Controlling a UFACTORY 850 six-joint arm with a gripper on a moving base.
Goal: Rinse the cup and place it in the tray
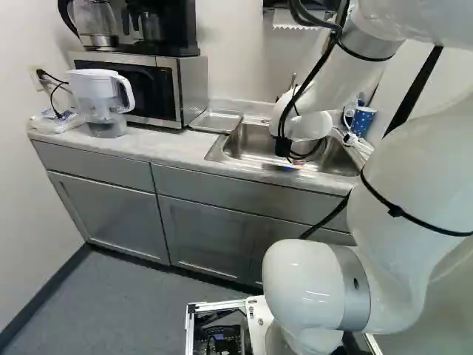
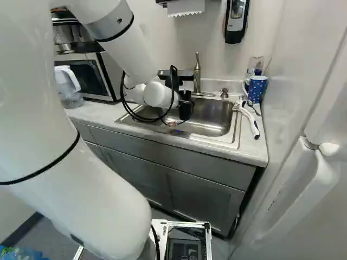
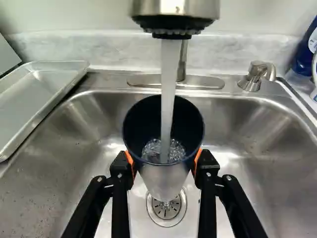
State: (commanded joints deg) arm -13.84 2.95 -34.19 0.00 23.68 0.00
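One dark-blue cup (image 3: 141,124), round-mouthed, with bubbling water inside, clamped from both sides by gripper (image 2: 185,100); under running faucet (image 3: 176,10), between left and right edges of sink (image 3: 262,153).

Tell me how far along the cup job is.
Picking up looks done: the gripper holds the dark blue cup. Rinsing is under way, water pouring in from the faucet. Left: finishing that, then placing it in the metal tray beside the sink.
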